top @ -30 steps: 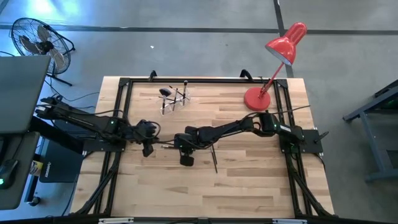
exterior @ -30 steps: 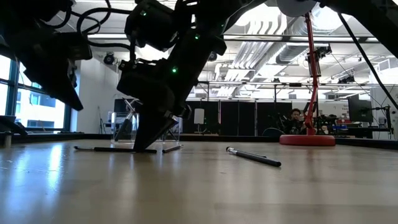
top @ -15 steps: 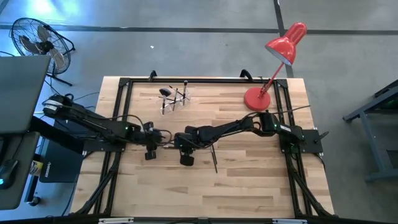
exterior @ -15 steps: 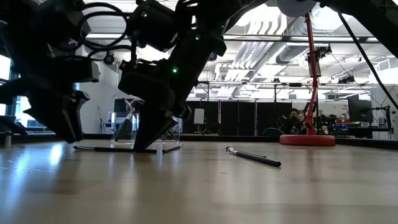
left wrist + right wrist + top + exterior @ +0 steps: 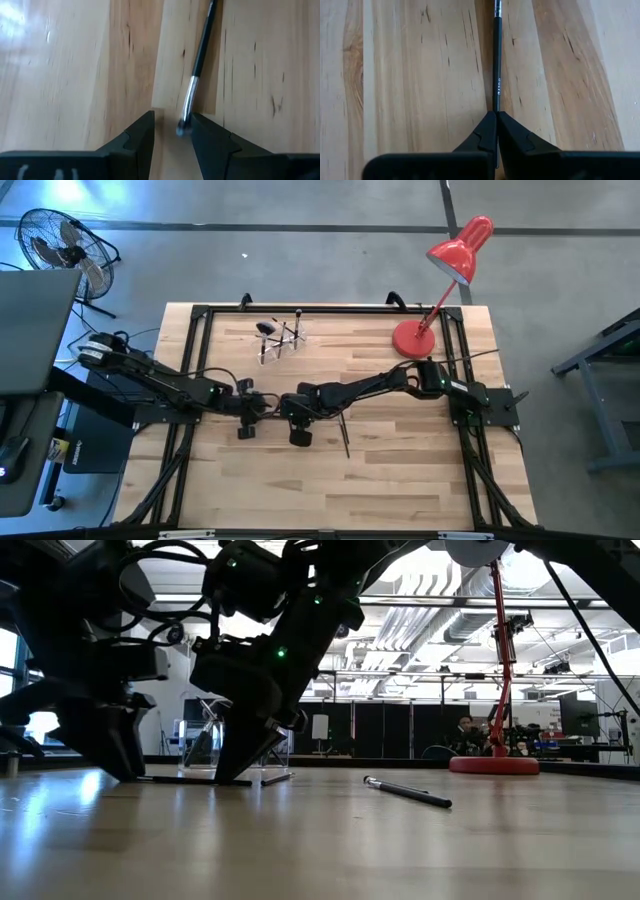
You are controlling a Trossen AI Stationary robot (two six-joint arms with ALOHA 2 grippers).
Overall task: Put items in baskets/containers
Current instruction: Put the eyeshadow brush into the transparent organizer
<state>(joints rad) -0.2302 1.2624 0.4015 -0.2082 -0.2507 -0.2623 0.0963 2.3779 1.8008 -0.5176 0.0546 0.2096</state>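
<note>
**Visitor:** Since I can't see the table, what does the brush they're working on look like?

**Onlooker:** It's a slim makeup brush point(image 5: 496, 60) with a thin black handle carrying small pale lettering, lying flat on the pale wooden table point(image 5: 400, 480). At one end there is a shiny silver collar and a small dark tip point(image 5: 182, 131).

**Visitor:** Where is it relative to the grippers?

**Onlooker:** It lies near the middle of the table, between the two arms. The right gripper point(image 5: 496, 117) is pinched tight on the handle end; its two dark fingers meet with the handle squeezed between them. The left gripper point(image 5: 172, 125) sits low over the other end, its fingers a narrow gap apart, with the tip sitting in that gap. I cannot tell whether those fingers touch it.

**Visitor:** And from above?

**Onlooker:** The left arm reaches in from the left side and the right arm from the right, so the two grippers nearly meet just left of centre.

**Visitor:** Any other brushes?

**Onlooker:** A second brush point(image 5: 342, 434) lies loose on the wood just right of the right gripper. Farther back on the left, a small clear holder point(image 5: 281, 337) stands with several brushes upright in it. A red desk lamp point(image 5: 440, 275) stands at the far right corner.
</note>
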